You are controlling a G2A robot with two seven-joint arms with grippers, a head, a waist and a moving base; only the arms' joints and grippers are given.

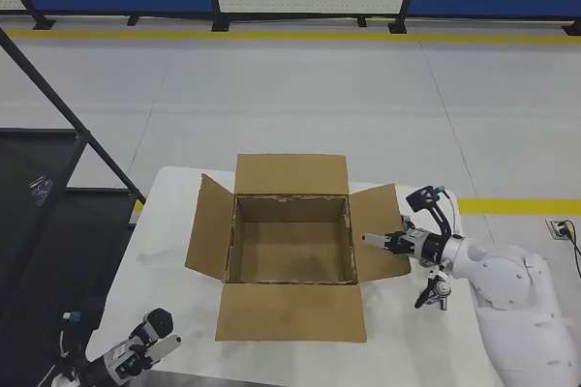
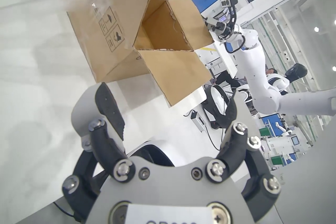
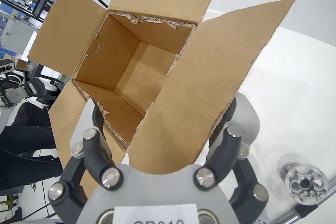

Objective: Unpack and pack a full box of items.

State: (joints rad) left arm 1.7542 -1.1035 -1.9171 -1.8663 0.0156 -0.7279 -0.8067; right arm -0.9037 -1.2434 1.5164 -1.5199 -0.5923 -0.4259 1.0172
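The white desk (image 1: 165, 281) carries the cardboard box (image 1: 290, 312) at its middle. The box stands upright with all four flaps folded outward, and its brown walls and floor show in full. The right gripper (image 1: 378, 240) sits at the box's right flap; in the right wrist view the flap runs between its fingers (image 3: 95, 114), which are released and spread wide, one on each side of the cardboard. The left gripper (image 1: 165, 341) is at the desk's near left corner, well apart from the box; its fingers (image 2: 109, 107) are released too, spread wide and pointed toward the box.
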